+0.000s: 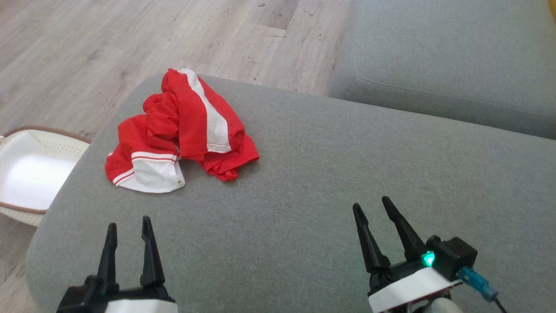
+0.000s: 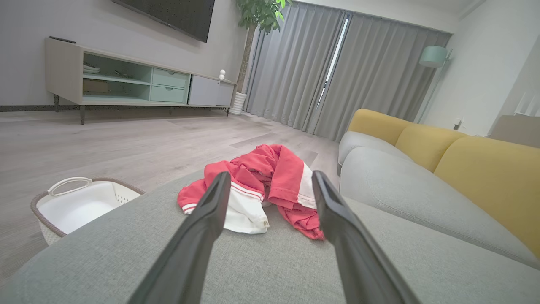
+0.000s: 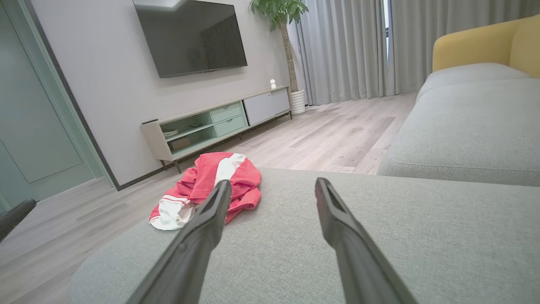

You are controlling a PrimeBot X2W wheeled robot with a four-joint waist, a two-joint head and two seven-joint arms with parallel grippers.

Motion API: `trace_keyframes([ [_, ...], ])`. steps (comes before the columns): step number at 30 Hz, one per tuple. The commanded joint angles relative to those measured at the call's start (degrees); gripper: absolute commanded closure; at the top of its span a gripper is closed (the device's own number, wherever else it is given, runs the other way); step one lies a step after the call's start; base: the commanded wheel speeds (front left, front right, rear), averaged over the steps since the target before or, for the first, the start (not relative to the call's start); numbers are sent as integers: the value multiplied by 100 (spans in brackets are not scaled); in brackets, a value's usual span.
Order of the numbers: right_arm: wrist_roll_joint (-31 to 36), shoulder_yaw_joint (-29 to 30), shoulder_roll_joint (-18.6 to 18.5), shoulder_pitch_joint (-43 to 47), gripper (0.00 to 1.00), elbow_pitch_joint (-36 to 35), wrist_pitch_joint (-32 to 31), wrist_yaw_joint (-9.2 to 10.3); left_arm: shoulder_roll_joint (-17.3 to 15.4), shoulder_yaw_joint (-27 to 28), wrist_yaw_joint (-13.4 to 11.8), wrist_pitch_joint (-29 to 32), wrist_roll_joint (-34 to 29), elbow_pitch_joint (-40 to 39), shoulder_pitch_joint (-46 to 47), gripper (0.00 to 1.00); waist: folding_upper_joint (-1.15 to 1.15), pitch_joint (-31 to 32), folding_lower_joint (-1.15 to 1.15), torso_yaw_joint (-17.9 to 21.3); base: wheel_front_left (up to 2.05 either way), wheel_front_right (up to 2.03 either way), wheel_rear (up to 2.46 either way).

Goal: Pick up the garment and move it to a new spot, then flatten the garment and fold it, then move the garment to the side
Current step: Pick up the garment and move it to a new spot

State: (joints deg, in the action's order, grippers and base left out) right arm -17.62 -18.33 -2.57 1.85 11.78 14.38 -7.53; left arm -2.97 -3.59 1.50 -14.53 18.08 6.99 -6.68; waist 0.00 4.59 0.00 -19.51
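Black fingers of left gripper (image 1: 129, 221) and right gripper (image 1: 371, 202) moderately parted, gripping nothing, over front of grey cushion (image 1: 304, 174). Red-and-white garment (image 1: 180, 130) crumpled at far left edge. White basket (image 1: 52, 145) on wood floor (image 1: 87, 43).

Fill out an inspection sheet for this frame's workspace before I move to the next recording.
Surface: grey seat cushion, smooth fabric.
Job's things: red and white garment, crumpled in a heap near the cushion's far left edge; not yet flattened or folded.
Clutter: nothing seen.
Grippers: left gripper open, right gripper open; both empty, at the cushion's near side, apart from the garment.
Cables: blue connector with a dark cable at the right wrist.
Surroundings: white laundry basket on the wood floor to the left; second grey seat on the right; TV stand, television, potted plant, curtains beyond.
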Motion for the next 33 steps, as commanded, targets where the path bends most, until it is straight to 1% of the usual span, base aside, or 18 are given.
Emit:
trace_keyframes([
  [1, -49, -145, -31, -132, 0, -177, 62, 4, 9, 194, -36, -47, -58, -216, 115, 0, 0, 20, 0, -41, 0, 0, 0],
  [11, -116, -213, -31, -109, 0, -211, 62, 4, 9, 262, -32, -47, -66, -263, 89, 0, 0, 29, 0, -152, 0, 0, 0],
  [20, -128, -206, -31, -96, 0, -231, 62, 4, 9, 300, -41, -47, -69, -303, 97, 0, 0, -2, 0, -134, 0, 0, 0],
  [23, -87, -192, -31, -127, 0, -248, 62, 4, 9, 339, -31, -47, -66, -332, 148, 0, 0, -105, 0, -83, 0, 0, 0],
  [26, -11, -116, -31, -197, 0, -292, 62, 4, 9, 428, 26, -47, -140, -370, 322, 0, 0, -291, 0, -1, 0, 0, 0],
  [29, 92, -23, -31, -308, 0, -382, 62, 4, -4, 586, 168, -47, -354, -378, 670, 0, 0, -571, 0, 128, 0, 0, 0],
  [31, 175, 57, -31, -398, 0, -477, 62, 4, -115, 656, 287, -47, -466, -295, 1024, 0, 0, -809, 0, 216, 0, 0, 0],
  [33, 269, 159, -31, -481, 0, -588, 62, 4, -295, 676, 374, -47, -568, -155, 1480, 0, 0, -1043, 0, 297, 0, 0, 0],
])
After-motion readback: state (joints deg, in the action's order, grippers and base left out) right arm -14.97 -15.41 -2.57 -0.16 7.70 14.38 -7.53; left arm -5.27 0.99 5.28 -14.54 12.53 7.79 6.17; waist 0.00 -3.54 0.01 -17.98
